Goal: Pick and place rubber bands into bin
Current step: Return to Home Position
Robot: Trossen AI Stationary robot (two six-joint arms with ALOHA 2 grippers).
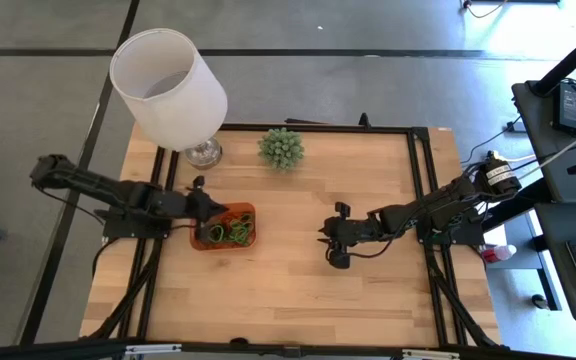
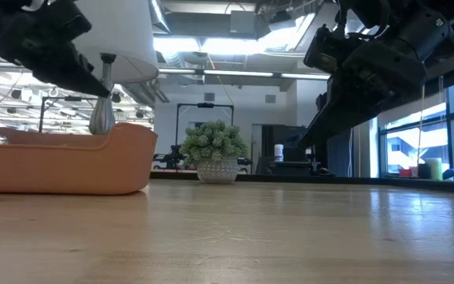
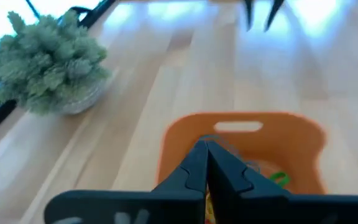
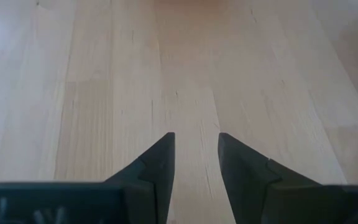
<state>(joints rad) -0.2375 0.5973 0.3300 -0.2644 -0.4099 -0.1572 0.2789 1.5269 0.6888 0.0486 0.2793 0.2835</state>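
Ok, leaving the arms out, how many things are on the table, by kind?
Lamp: 1
Potted plant: 1
Orange bin: 1
Rubber bands: 1 tangle inside the bin, mostly green, too small to count singly
Total: 3 things, plus the tangle of bands

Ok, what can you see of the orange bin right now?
The bin is a shallow orange plastic tray with rounded corners and a slot handle in one end wall. It sits flat on the wooden table, left of centre. Green rubber bands lie inside. The left pincer, shut, hangs over it.
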